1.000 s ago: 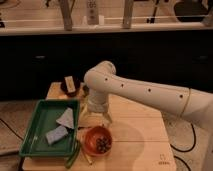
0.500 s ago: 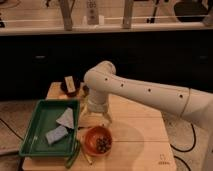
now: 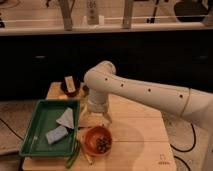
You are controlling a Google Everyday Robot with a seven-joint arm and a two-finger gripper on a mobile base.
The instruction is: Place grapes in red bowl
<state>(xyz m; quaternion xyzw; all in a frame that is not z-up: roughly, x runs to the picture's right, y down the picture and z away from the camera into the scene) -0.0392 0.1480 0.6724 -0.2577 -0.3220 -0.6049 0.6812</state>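
The red bowl sits near the front edge of the wooden table, just right of the green tray. A small dark bunch of grapes lies inside it, toward its right side. My gripper hangs above the table just behind the bowl, fingers spread open and pointing down, with nothing between them. The white arm reaches in from the right and arches over it.
A green rectangular tray at the front left holds two pale blue-grey pieces. A small dark bowl with a brown packet stands at the table's back left. A dark counter front runs behind the table.
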